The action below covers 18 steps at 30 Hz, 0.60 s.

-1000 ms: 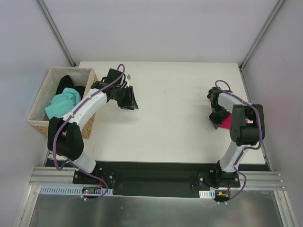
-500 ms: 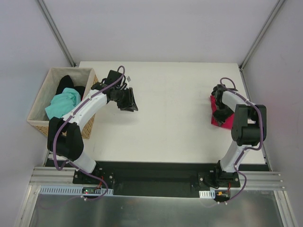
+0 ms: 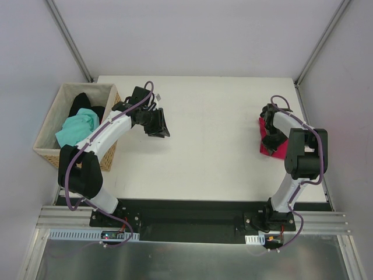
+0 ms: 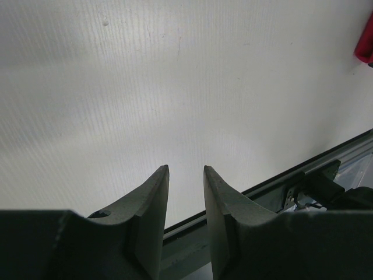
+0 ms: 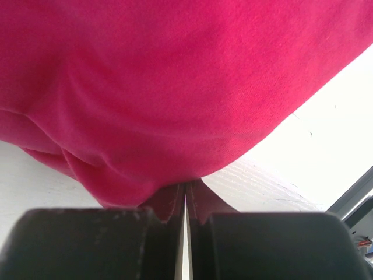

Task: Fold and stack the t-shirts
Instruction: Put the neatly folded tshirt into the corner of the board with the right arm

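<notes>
T-shirts count three, and only one is out of the wicker basket point(image 3: 48, 119): the crimson t-shirt point(image 3: 277, 151) lies in a compact bundle on the table point(image 3: 215, 146), at the side farthest from the basket. It looks folded or close to it, though its creases are partly hidden. The right gripper point(image 5: 185, 189) bears on it with jaws closed tight against the cloth; whether they pinch a fold cannot be told. The mint-green t-shirt point(image 3: 77, 128) and the black t-shirt point(image 3: 81, 102) sit crumpled inside the basket, unfolded. The left gripper point(image 4: 185, 169) hovers just beside the basket over bare table, jaws narrowly apart and holding nothing. By this showing, roughly a third of the work is done; two shirts and the stacking are left.
</notes>
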Each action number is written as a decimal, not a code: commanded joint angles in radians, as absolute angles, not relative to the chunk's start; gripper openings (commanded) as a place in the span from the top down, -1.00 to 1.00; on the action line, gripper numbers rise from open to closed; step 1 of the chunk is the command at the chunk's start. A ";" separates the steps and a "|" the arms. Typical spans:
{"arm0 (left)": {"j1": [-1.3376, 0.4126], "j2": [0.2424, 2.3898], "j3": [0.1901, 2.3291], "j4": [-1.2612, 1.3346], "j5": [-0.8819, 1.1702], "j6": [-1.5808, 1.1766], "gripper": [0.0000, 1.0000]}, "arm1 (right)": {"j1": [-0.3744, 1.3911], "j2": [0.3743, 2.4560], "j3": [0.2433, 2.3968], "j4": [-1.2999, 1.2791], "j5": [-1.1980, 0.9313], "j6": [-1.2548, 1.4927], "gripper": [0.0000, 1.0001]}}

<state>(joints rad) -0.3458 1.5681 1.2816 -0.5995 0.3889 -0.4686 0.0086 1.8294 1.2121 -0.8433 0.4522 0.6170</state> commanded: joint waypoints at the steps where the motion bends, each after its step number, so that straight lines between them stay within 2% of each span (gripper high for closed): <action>1: -0.342 1.535 1.295 -0.595 0.394 -0.479 0.41 | 0.002 1.813 1.235 -0.873 0.471 0.629 0.97; 18: -0.342 1.539 1.302 -0.595 0.394 -0.471 0.40 | -0.109 1.850 1.296 -0.876 0.465 0.597 0.97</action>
<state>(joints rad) -0.3458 1.5681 1.2816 -0.5995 0.3889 -0.4683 -0.0864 1.8359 1.2453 -0.8505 0.4519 0.6121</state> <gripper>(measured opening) 0.300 0.016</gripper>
